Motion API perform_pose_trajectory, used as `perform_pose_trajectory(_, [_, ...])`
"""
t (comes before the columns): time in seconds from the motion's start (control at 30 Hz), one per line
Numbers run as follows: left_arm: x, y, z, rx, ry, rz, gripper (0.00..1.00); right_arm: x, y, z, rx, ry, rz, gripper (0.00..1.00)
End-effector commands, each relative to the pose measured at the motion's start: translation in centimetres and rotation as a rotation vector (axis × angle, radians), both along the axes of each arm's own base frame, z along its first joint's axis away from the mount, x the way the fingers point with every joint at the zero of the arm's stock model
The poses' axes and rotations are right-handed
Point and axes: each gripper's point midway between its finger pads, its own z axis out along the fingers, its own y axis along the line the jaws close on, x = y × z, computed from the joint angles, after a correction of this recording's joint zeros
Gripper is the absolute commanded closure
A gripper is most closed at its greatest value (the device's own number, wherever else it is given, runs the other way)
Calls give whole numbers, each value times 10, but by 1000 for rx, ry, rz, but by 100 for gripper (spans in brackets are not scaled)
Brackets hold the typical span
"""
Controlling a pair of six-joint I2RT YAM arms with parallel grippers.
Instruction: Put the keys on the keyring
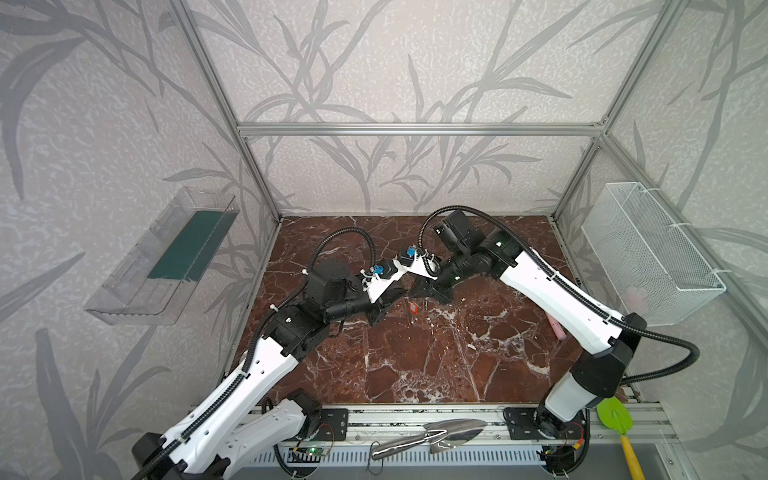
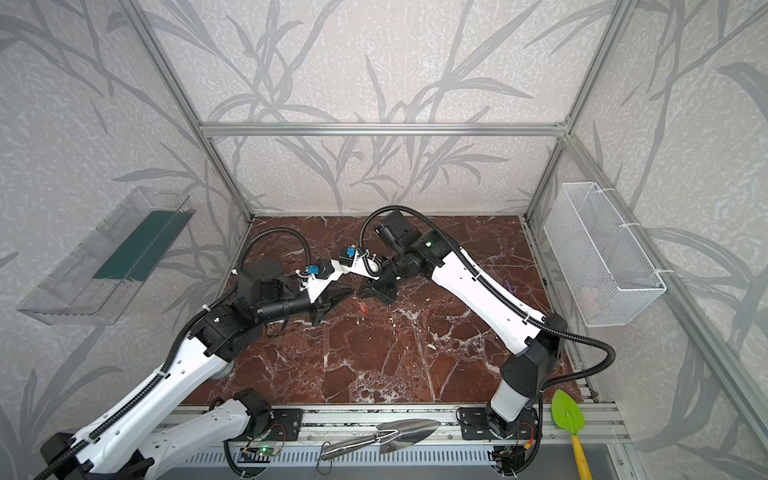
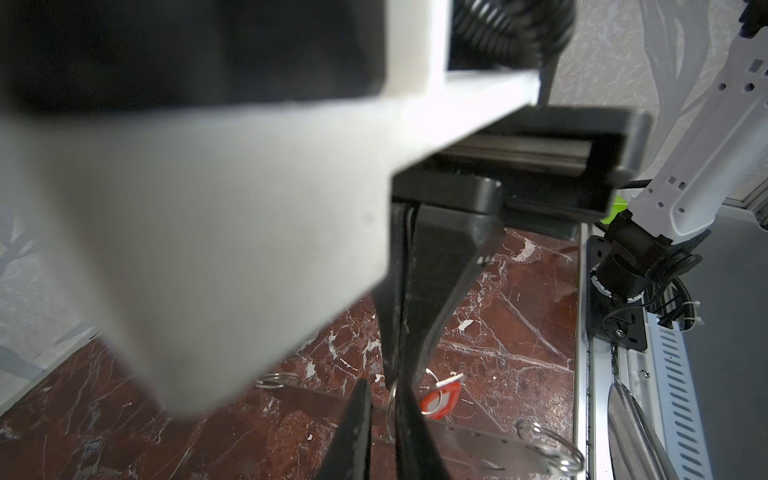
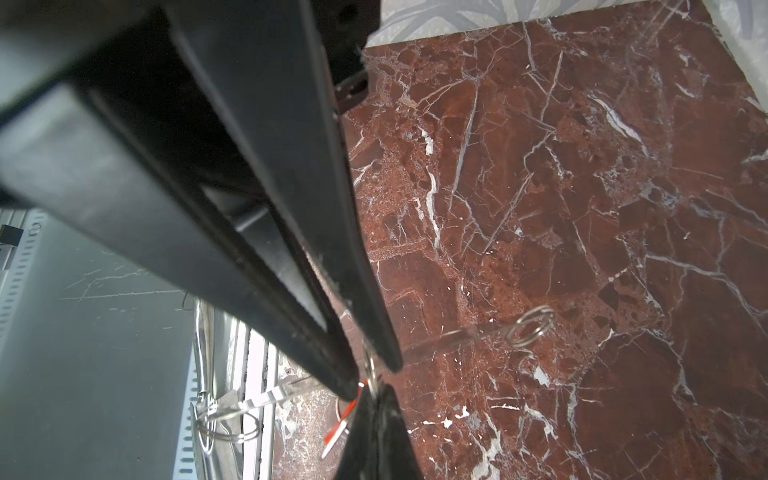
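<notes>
left wrist | keyring (image 3: 441, 398) half hidden; keys (image 3: 490, 446) partly covered

Pale wallpaper (image 1: 395, 62) with grey leaf sprays covers the walls from nine o'clock round to three, framed by aluminium bars (image 1: 419, 129). The floor is a red-brown marble slab (image 1: 415, 365) veined with white. A clear shelf (image 1: 124, 291) hangs at nine o'clock and a white wire basket (image 1: 648, 249) at three. The light is soft and even.
</notes>
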Motion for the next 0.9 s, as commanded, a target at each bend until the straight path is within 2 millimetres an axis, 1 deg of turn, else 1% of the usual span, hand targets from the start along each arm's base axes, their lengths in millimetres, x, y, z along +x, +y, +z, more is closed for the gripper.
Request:
perform_pose_trajectory(0.0, [-1,-2,-3,-4,3,-11,87,-8,2,17,69,1,25,100])
perform_pose_trajectory(0.13, [-2,-3,-4,-2,9,-17,88,-5,1,17,76,7,13,100])
perform_pose_trajectory(0.33, [-1,-2,-5,3,12,-12,87,0,-1,22,103,2,-11,100])
perform_pose_trajectory(0.47, [-1,-2,-5,4,10,-10,86,-3,-2,27,124,1,-2,100])
perform_pose_trajectory(0.53, [0,-2,-5,4,10,-8,89,-4,-3,29,133,-1,-1,100])
perform_pose_trajectory(0.87, [3,-1,-1,-11,7,11,89,-9,-1,28,148,22,23,100])
